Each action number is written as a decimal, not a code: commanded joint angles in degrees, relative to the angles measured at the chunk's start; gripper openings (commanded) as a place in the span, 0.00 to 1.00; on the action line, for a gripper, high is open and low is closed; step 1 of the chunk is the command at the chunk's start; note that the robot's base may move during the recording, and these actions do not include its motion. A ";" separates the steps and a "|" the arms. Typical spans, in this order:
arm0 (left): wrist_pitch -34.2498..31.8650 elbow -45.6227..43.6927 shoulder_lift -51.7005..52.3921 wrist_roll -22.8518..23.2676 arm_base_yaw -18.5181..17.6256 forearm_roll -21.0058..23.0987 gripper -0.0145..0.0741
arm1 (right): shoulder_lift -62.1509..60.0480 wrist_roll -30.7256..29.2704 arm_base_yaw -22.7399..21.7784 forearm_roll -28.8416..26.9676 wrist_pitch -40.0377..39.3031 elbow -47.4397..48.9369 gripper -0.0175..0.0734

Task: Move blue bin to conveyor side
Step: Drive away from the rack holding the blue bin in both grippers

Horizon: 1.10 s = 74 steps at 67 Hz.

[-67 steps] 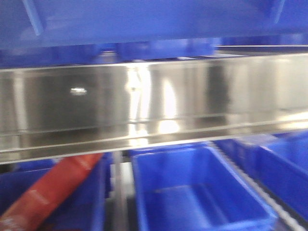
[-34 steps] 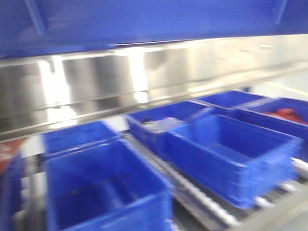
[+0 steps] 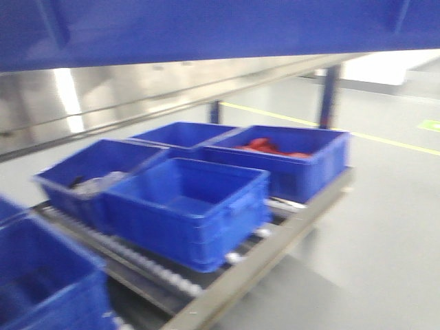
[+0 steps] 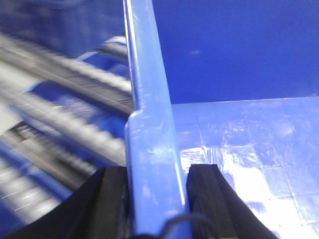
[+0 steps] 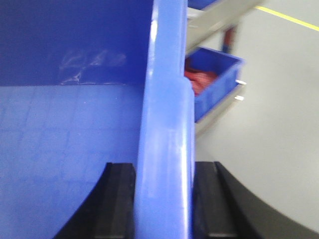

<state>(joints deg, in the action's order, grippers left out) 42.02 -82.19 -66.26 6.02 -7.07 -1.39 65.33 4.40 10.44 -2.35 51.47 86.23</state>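
The left claw (image 4: 158, 196) is pinched narrow onto the thick rim of the blue bin (image 4: 149, 124). One black pad sits outside the wall at nine o'clock of the rim, the other inside at three, above the bin's glossy floor. To my eye the rim is the only sensible hold, since the wall is too broad and smooth to take, and a load this wide wants a grip at each end.

Seen from the front, the bin's side wall fills the whole twelve o'clock band, carried high over a shiny steel rail (image 3: 103, 103). Below it the roller bench (image 3: 275, 254) carries smaller bins. There is one with pale clutter (image 3: 89, 182) at nine o'clock, an empty one (image 3: 192, 206) in the middle, and one with red contents (image 3: 302, 161) towards three.

The right claw (image 5: 164, 199) clamps the opposite rim the same way, with its pads on either side of the wall and bare floor (image 5: 269, 109) beyond at three o'clock. So the bin hangs between the two claws, seemingly clear of the bench. The conveyor side shows in the front and left claw views, but I cannot tell exactly how near it is.
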 commanded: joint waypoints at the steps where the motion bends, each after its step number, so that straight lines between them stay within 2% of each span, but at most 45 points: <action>1: -6.65 -0.99 1.29 -1.32 -0.27 -0.86 0.18 | -1.39 -0.99 -0.08 1.51 -6.98 0.99 0.12; 74: -6.65 -0.99 1.29 -1.32 -0.17 -0.84 0.18 | -1.39 -0.99 -0.08 1.51 -6.98 0.99 0.12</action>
<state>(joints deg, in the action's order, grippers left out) 42.02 -82.19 -66.26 6.02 -7.07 -1.28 65.33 4.40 10.44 -2.25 51.47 86.23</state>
